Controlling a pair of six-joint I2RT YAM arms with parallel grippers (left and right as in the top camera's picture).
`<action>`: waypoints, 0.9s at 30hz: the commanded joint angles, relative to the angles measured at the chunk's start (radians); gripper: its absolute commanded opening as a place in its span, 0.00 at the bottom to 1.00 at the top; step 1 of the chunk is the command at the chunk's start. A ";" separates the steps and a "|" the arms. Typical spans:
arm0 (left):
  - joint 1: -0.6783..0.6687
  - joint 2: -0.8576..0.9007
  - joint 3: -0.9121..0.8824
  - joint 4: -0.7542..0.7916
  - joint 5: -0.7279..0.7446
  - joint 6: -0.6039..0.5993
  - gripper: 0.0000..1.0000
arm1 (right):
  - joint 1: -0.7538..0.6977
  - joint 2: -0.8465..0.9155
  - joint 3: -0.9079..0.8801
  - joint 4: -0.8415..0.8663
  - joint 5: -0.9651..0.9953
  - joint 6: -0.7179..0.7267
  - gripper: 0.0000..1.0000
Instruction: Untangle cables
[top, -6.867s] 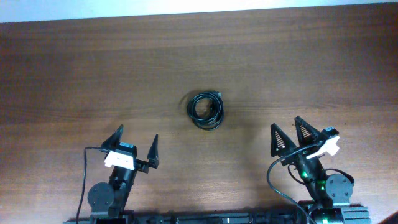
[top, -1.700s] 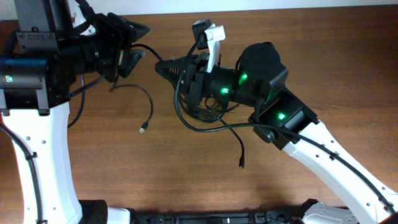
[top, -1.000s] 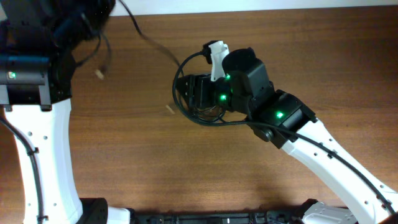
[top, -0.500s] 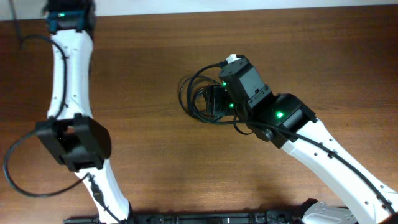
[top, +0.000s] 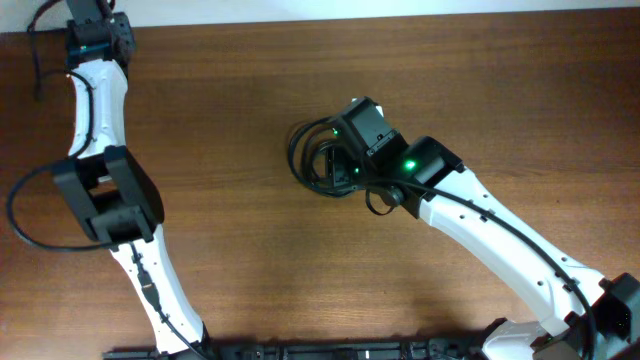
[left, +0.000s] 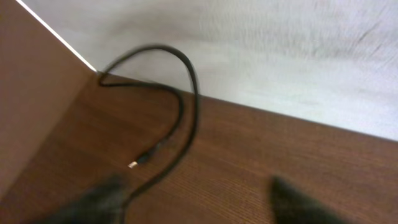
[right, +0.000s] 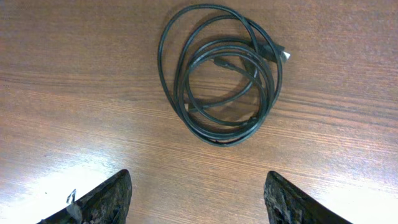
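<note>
The coiled cables (right: 181, 93) lie mid-counter (top: 220, 250), ahead of my right jaws. A loose cable (left: 194, 112) lies at the far-left corner.

Brown wood-grain table (top: 260, 270), pale grey surface (left: 292, 50) beyond its far edge, soft glare on the wood

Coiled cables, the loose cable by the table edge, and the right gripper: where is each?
coiled cables (right: 270, 84): right wrist view, bunched strands on the coil's right side.
loose cable (left: 195, 106): left wrist view, its long curved strand.
right gripper (right: 198, 177): right wrist view, midway between fingertips.
</note>
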 joint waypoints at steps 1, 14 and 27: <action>-0.013 -0.155 0.008 -0.026 0.004 0.003 0.91 | 0.003 0.004 0.002 -0.010 0.001 -0.002 0.66; 0.216 0.127 0.007 -0.468 0.392 0.055 0.61 | 0.003 0.005 0.002 -0.024 -0.007 -0.002 0.67; 0.299 0.226 0.079 -0.583 0.277 0.054 0.50 | 0.003 0.005 0.002 -0.023 -0.007 -0.002 0.67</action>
